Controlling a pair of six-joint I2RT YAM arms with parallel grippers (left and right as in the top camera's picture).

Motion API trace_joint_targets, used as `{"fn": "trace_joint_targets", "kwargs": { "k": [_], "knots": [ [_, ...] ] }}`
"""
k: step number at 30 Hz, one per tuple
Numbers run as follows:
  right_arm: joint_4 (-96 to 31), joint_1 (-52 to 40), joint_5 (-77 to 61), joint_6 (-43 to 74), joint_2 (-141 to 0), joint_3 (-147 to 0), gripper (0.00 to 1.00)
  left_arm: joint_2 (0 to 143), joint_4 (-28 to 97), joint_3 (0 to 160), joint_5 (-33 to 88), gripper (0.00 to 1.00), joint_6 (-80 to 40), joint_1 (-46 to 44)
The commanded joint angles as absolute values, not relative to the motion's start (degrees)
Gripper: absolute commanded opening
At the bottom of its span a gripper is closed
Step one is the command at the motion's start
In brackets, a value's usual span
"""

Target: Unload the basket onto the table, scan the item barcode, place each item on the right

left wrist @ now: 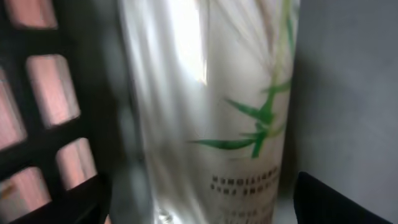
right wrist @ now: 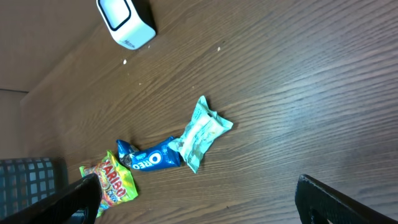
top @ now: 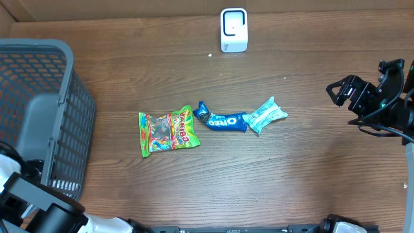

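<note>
Drop-off at the basket, with three packets on the table to be scanned.
Left gripper (left wrist: 198, 205) hangs inside the grey basket (top: 65, 97), its jaws spread wide on either side of a white soft packet printed with green leaves. The packet looks released rather than gripped, though the close view is blurred. Right gripper (top: 343, 90) hovers over the right side of the table (top: 310, 168), jaws fully apart and empty. A Haribo bag (top: 168, 131), an Oreo pack (top: 222, 120) and a teal packet (top: 265, 115) lie in a row mid-table, the Oreo pack touching the teal packet, all well apart from the white scanner (top: 233, 29) at the far edge. I judge that the white packet is about to be gripped again and lifted. The right arm is nearest the teal packet, so it should then descend, pinch one end and lift. No barcode shows from above, so the packet probably needs turning to face the scanner.
</note>
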State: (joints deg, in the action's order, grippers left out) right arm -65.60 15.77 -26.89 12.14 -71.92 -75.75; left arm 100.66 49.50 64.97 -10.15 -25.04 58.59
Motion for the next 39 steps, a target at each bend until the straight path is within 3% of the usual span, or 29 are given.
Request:
{"fn": "trace_joint_targets", "kwargs": {
  "k": [1, 3, 4, 5, 6, 14, 25, 33, 39],
  "knots": [
    [-65.7, 16.0, -26.6, 11.7, -71.8, -77.1, 1.00, 100.5, 42.9, 58.7, -12.8, 0.84, -24.8, 58.8],
    [-65.7, 16.0, -26.6, 11.7, -71.8, -77.1, 1.00, 100.5, 40.6, 56.9, -11.5, 0.73, -24.8, 58.8],
    [-65.7, 16.0, -26.6, 11.7, -71.8, -77.1, 1.00, 100.5, 39.9, 56.2, -11.2, 0.59, -24.8, 58.8],
    [-65.7, 16.0, -26.6, 11.7, -71.8, -77.1, 1.00, 100.5, 39.7, 56.1, -11.1, 0.28, -24.8, 58.8],
    [-65.7, 16.0, -26.6, 11.7, -71.8, -77.1, 1.00, 100.5, 39.7, 56.1, -10.7, 0.04, -24.8, 58.8],
    [-65.5, 16.0, -26.6, 11.7, -71.8, -77.1, 1.00, 100.4, 45.7, 64.8, 0.3, 0.04, -19.1, 58.5],
    [-64.9, 16.0, -26.6, 11.7, -71.8, -77.1, 1.00, 100.3, 68.3, 103.1, 1.9, 0.04, -16.8, 51.9],
    [-64.9, 16.0, -26.6, 11.7, -71.8, -77.1, 1.00, 100.3, 74.8, 130.1, 6.2, 0.04, -8.9, 41.1],
    [-64.9, 16.0, -26.6, 11.7, -71.8, -77.1, 1.00, 100.3, 82.0, 143.6, 13.6, 0.04, -2.5, 27.5]
  ]
}}
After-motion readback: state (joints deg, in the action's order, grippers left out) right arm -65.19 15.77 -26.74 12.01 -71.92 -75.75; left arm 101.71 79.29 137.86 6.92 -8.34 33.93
